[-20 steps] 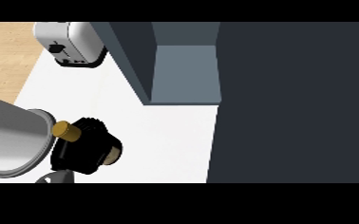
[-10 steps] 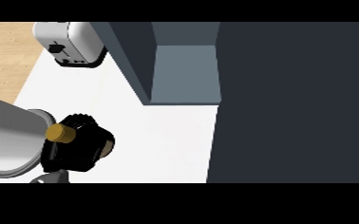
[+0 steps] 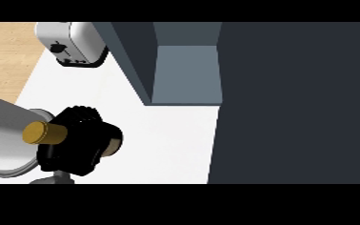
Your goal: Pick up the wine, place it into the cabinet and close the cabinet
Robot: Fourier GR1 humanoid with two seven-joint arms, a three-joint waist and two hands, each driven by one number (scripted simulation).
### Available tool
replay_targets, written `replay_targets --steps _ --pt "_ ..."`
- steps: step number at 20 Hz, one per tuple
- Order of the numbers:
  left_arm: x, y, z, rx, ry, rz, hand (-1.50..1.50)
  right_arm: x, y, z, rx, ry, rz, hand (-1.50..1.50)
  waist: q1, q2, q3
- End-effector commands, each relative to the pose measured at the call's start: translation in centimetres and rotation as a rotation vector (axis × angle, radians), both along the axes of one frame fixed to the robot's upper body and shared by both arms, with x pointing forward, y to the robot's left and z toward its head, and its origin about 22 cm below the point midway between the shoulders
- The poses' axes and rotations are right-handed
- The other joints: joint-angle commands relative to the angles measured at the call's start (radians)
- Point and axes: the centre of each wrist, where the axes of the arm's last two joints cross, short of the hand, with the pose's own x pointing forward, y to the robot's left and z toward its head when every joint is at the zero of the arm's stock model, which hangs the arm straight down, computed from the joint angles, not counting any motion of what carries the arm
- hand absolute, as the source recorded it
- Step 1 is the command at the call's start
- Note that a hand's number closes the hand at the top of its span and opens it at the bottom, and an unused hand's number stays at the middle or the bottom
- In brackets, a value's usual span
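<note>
The left hand (image 3: 77,140) has its fingers curled right round the wine (image 3: 44,132), the gold cap poking out on the left and the bottle's body on the right; it's over the white counter (image 3: 169,143), left of the open cabinet (image 3: 186,74); a toaster (image 3: 70,43) sits further back

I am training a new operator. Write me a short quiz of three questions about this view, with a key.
1. True or false: the left hand is curled round the wine.
2. Where is the toaster? A) inside the cabinet; B) left of the cabinet; C) in the left hand.
3. Fill in: the cabinet is ____ (open or shut).
Key: 1 true; 2 B; 3 open.
</note>
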Motion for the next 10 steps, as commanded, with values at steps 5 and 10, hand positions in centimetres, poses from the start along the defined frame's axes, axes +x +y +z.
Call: replay_targets --steps 5,10 --pt "-0.1 -4.5 5.6 0.007 -0.005 -0.054 1.5 -2.7 -0.2 0.8 0.037 -0.031 0.048 -1.5 -0.005 0.001 0.0" --pt "-1.1 -7.0 8.0 0.016 0.045 -0.101 1.5 -1.4 -1.3 -0.6 0.06 -0.033 0.035 -1.5 -0.005 0.002 0.0"
